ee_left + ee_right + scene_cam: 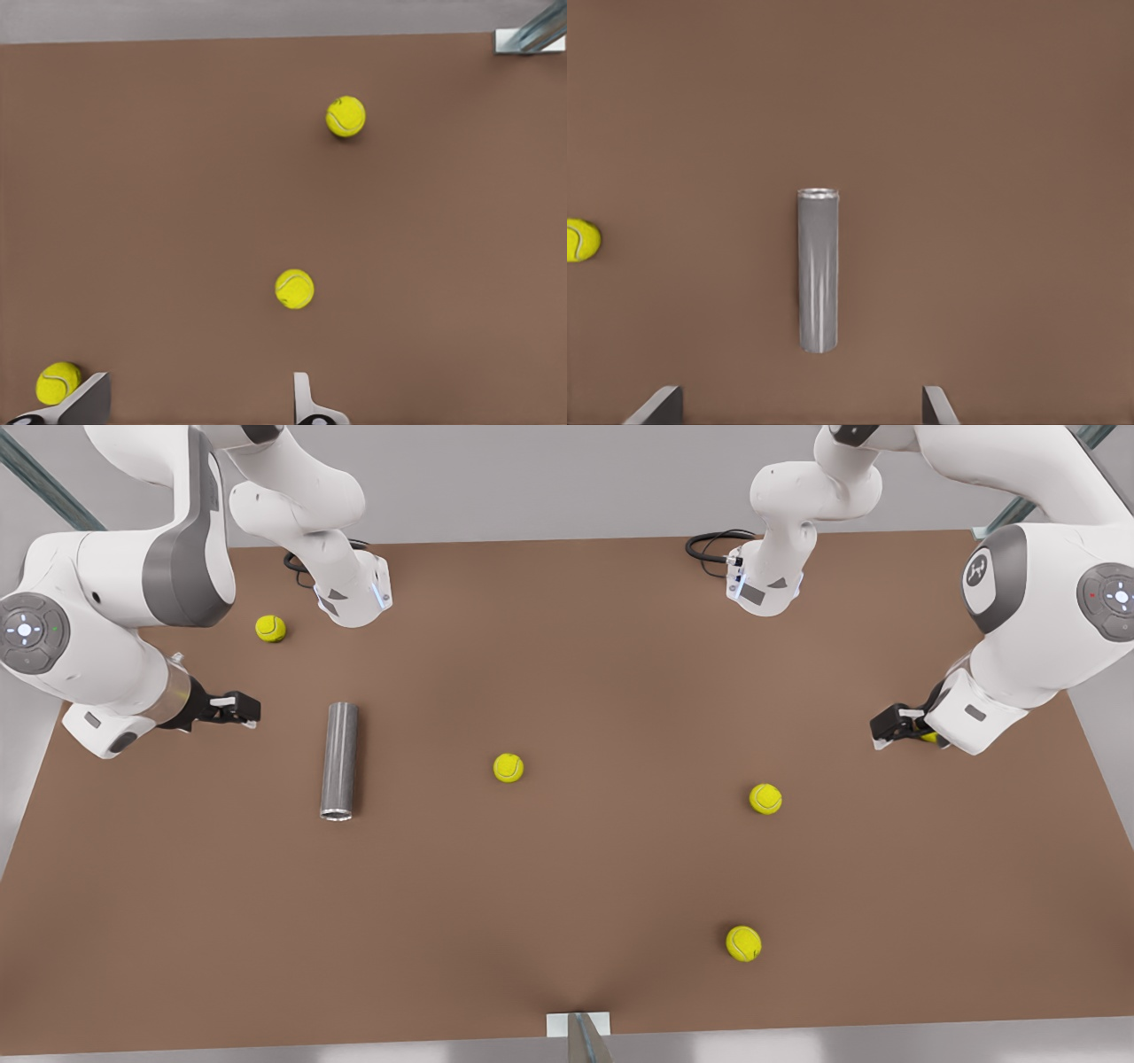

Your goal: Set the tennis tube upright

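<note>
While grey metallic tennis tube (339,761) lies flat, right hand (802,409), left hand (195,403) gape wide.

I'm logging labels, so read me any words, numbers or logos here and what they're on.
No readable words or numbers anywhere.
Arm at the front view's right: one small emblem, no letters legible.
The tennis tube and tennis balls: unmarked.
Right claw beside the tube, left claw beside a ball: unmarked.

Five tennis balls (294,289) on brown table (159,195); left gripper (199,403) jaws seemingly apart.
</note>
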